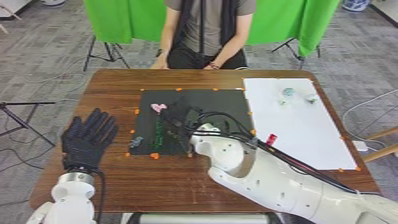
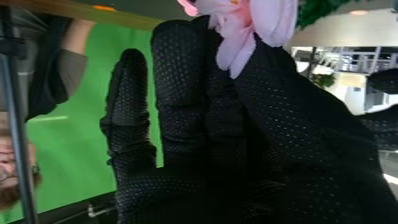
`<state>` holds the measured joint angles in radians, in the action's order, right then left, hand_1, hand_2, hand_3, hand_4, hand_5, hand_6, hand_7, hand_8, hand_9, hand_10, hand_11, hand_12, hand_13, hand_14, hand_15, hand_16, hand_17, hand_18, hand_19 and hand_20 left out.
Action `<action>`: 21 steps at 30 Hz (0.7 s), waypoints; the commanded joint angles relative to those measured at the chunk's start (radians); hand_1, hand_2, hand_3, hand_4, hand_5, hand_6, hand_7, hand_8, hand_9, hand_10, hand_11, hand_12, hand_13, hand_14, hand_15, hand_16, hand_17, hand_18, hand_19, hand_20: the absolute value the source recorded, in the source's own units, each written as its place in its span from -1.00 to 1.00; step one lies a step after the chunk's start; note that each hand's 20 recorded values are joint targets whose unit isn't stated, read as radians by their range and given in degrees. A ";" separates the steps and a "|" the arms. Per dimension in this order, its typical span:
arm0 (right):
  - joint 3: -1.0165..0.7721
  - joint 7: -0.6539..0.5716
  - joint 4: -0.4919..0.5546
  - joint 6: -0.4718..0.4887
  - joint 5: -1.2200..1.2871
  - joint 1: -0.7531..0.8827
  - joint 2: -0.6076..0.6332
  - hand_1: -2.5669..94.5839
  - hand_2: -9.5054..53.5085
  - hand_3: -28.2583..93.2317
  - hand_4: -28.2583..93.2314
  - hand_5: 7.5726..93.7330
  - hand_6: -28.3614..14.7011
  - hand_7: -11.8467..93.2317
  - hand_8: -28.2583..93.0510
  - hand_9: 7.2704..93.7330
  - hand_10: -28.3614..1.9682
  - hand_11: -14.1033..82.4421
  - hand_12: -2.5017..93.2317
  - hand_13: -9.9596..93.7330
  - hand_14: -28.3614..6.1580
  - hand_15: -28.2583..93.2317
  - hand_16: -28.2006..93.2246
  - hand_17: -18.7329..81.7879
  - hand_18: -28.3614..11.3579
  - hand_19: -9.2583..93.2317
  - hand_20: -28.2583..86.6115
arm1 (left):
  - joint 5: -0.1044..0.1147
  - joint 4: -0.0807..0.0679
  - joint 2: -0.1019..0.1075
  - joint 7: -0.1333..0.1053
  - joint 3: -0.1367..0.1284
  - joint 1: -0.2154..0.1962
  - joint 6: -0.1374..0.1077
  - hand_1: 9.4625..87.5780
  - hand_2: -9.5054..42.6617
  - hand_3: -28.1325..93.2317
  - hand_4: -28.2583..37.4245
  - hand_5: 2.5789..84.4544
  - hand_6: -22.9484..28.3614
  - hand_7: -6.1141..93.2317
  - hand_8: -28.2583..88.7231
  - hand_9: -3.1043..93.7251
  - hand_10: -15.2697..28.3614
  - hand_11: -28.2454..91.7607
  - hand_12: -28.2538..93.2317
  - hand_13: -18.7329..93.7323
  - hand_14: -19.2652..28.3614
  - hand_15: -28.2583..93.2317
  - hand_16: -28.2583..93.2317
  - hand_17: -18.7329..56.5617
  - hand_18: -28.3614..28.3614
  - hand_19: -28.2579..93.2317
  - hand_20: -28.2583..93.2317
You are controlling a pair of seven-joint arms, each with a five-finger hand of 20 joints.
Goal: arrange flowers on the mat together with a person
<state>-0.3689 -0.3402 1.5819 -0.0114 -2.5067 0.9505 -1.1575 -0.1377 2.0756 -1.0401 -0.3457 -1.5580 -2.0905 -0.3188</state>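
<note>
Pink flower (image 1: 158,106) at the right fingers (image 1: 179,111)

The table (image 1: 169,187) is smooth, faintly glossy wood, the mat (image 1: 226,102) matt. The white arm (image 1: 266,185) looks like glossy plastic, the petals (image 2: 238,37) like cloth
</note>
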 commanded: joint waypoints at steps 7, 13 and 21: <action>-0.050 0.007 0.002 0.041 -0.047 0.046 -0.019 0.31 -1.00 0.58 -1.00 0.29 0.37 -0.13 -0.65 0.56 0.31 -0.49 -0.15 0.37 0.19 0.23 0.16 -0.14 -0.58 0.52 0.07 | -0.001 -0.001 -0.003 0.017 0.005 -0.016 -0.011 -0.54 0.05 0.73 -1.00 0.14 0.23 -0.64 -0.69 -0.04 0.35 -0.21 -0.44 -0.08 0.48 -0.02 -0.66 -0.61 0.59 0.18 -0.39; -0.054 -0.001 0.009 0.034 -0.037 0.053 -0.019 0.28 -1.00 0.59 -1.00 0.27 0.38 -0.23 -0.67 0.52 0.29 -0.48 -0.20 0.36 0.18 0.24 0.15 -0.15 -0.59 0.53 0.07 | 0.011 0.005 -0.001 0.000 -0.002 -0.032 -0.013 -0.55 0.02 0.73 -1.00 0.14 0.24 -0.64 -0.69 -0.04 0.35 -0.21 -0.44 -0.08 0.48 -0.01 -0.66 -0.61 0.59 0.18 -0.39; -0.129 -0.044 0.072 0.104 0.052 0.103 -0.028 0.23 -1.00 0.62 -1.00 0.24 0.36 -0.28 -0.81 0.42 0.18 -0.34 -0.36 0.33 0.12 0.29 0.10 -0.16 -0.61 0.53 0.05 | 0.001 0.007 -0.016 0.005 -0.007 -0.043 -0.015 -0.55 0.00 0.72 -1.00 0.14 0.24 -0.64 -0.69 -0.04 0.35 -0.21 -0.44 -0.08 0.49 -0.01 -0.66 -0.62 0.60 0.18 -0.39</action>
<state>-0.4382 -0.3361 1.5946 0.0297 -2.5313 1.0189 -1.1697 -0.1279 2.0825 -1.0400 -0.3501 -1.5628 -2.1137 -0.3246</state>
